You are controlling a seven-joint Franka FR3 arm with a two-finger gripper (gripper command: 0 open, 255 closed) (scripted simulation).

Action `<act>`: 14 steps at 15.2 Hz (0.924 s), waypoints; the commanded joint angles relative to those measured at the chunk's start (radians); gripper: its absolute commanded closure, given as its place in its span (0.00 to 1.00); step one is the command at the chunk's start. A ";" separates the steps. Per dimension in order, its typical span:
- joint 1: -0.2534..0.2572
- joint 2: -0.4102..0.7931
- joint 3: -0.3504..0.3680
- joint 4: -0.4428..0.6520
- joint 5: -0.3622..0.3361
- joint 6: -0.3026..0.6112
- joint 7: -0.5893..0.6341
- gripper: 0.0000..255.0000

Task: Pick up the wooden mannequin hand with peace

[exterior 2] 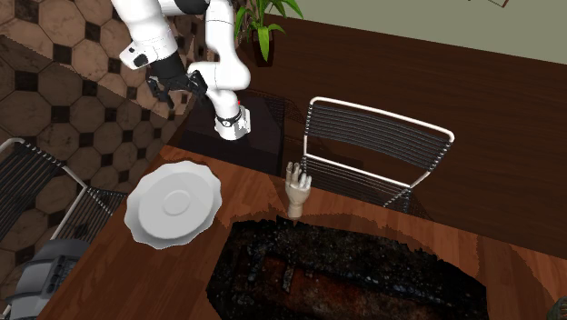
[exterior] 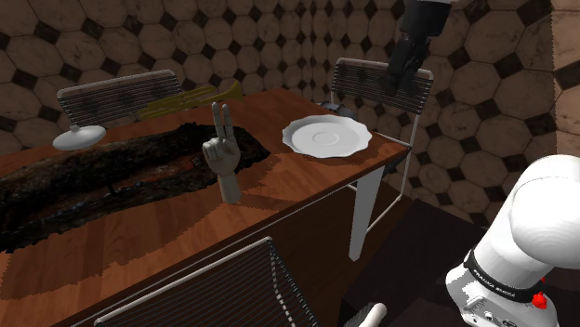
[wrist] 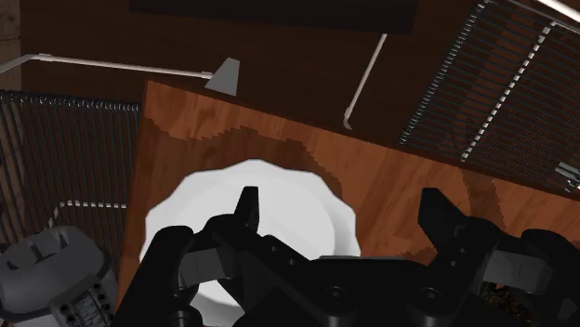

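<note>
Over plate [exterior: 327, 137], end effector [wrist: 339, 198] open, well apart frm mannequin hand [exterior: 223, 158]

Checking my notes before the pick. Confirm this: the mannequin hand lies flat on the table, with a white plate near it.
Wrong in one point. The mannequin hand does not lie flat: it stands upright on the table, two fingers raised, as the shoulder view shows. The rest holds: a white plate sits near it on the table.

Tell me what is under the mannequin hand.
The mannequin hand stands upright on the brown wooden table, at the edge of the dark rough patch. Its base hides the spot directly beneath.
</note>
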 commanded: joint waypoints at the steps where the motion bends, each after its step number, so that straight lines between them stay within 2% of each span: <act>1: 0.000 0.000 0.000 0.000 0.000 0.000 0.000 0.00; 8: 0.000 0.110 0.207 0.096 0.061 0.011 0.279 0.00; 14: -0.017 0.273 0.376 0.245 0.070 0.014 0.523 0.00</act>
